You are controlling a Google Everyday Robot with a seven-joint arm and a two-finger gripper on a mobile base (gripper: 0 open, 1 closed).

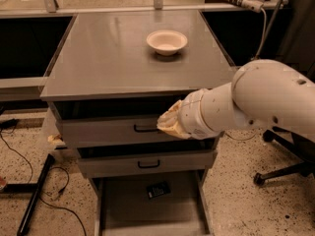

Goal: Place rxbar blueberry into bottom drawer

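Note:
The rxbar blueberry (158, 190), a small dark flat bar, lies on the floor of the bottom drawer (123, 208), near its back under the middle drawer. The bottom drawer is pulled out, a wide grey tray with low side walls. My gripper (171, 123) is at the end of the white arm, wrapped in a cream cover. It hangs in front of the top drawer's front, beside its black handle (145, 129) and well above the bar. Nothing shows in it.
A cream bowl (167, 42) stands on the grey cabinet top (108, 58). The middle drawer (147, 163) is shut. The white arm (266, 102) reaches in from the right. An office chair base (283, 168) stands on the right, cables and a black stand leg (34, 193) on the left floor.

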